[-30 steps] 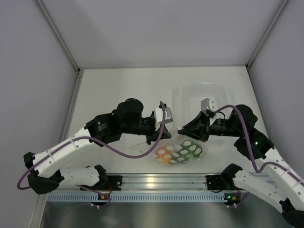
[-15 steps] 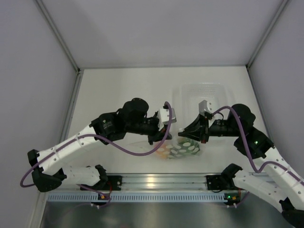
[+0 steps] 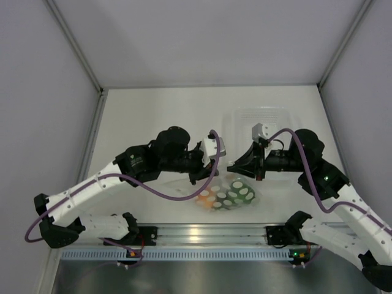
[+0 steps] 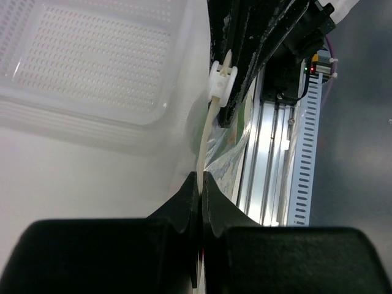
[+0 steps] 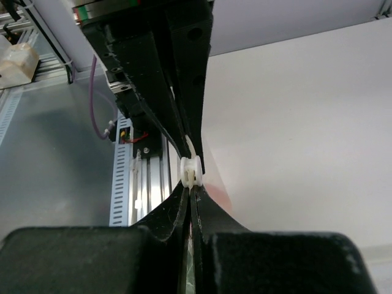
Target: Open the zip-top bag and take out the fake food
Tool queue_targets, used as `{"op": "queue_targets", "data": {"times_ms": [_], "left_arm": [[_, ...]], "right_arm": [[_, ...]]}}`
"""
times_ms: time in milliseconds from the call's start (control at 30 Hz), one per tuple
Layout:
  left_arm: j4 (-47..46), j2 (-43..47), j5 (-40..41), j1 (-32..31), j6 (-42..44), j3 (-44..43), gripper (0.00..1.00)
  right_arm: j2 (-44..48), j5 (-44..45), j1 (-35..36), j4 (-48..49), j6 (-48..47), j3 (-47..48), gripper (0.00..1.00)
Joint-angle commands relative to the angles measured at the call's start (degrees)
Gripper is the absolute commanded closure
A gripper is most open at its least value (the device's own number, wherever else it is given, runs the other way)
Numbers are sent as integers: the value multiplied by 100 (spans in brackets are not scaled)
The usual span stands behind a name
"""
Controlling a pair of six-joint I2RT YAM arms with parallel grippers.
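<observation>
The zip-top bag (image 3: 228, 195) hangs low over the table between both grippers, clear plastic printed with white dots. Through it shows the fake food: an orange piece (image 3: 206, 201) and dark green pieces (image 3: 240, 196). My left gripper (image 3: 215, 166) is shut on the bag's top strip (image 4: 206, 144). My right gripper (image 3: 231, 166) is shut on the same strip, just behind the white zip slider (image 5: 190, 171). The two sets of fingertips almost meet, and the slider (image 4: 222, 82) sits between them. In each wrist view the other gripper's black fingers fill the top.
A rigid clear plastic tray (image 3: 260, 118) lies on the table behind the right gripper, and its dimpled floor (image 4: 92, 61) shows in the left wrist view. An aluminium rail (image 3: 202, 233) runs along the near edge. White walls enclose the table.
The right gripper has closed on the bag's top strip. The left gripper barely moved, and the bag shifted slightly left and bunched up under the two grippers.
</observation>
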State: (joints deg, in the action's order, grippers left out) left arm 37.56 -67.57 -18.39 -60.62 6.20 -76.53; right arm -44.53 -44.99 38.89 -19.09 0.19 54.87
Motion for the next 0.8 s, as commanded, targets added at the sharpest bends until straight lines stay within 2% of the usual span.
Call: {"op": "queue_targets", "data": {"times_ms": [0, 67, 167, 200, 267, 300, 333, 500, 567, 767], "left_arm": [[-249, 332, 309, 6, 171, -240, 100], [-232, 481, 503, 6, 215, -143, 99], [-232, 744, 653, 6, 180, 59, 90], [-232, 815, 653, 6, 171, 77, 81], [-232, 938, 679, 15, 171, 60, 71], [-232, 965, 714, 6, 171, 42, 55], [-240, 974, 732, 15, 171, -19, 49], [-363, 763, 758, 15, 215, -248, 48], [-434, 632, 697, 15, 259, -327, 50], [-732, 657, -128, 243, 435, -310, 55]], "right_arm": [[-283, 191, 145, 300, 332, 357, 100], [-319, 359, 188, 502, 612, 401, 100], [-450, 571, 224, 783, 956, 480, 100], [-512, 562, 241, 793, 974, 594, 100], [-749, 535, 346, 723, 914, 717, 100], [-898, 561, 399, 723, 887, 779, 100], [-951, 553, 443, 714, 861, 806, 100], [-1066, 501, 742, 924, 737, 745, 100], [-1049, 439, 777, 960, 659, 683, 100], [-952, 210, 804, 951, 562, 499, 100]]}}
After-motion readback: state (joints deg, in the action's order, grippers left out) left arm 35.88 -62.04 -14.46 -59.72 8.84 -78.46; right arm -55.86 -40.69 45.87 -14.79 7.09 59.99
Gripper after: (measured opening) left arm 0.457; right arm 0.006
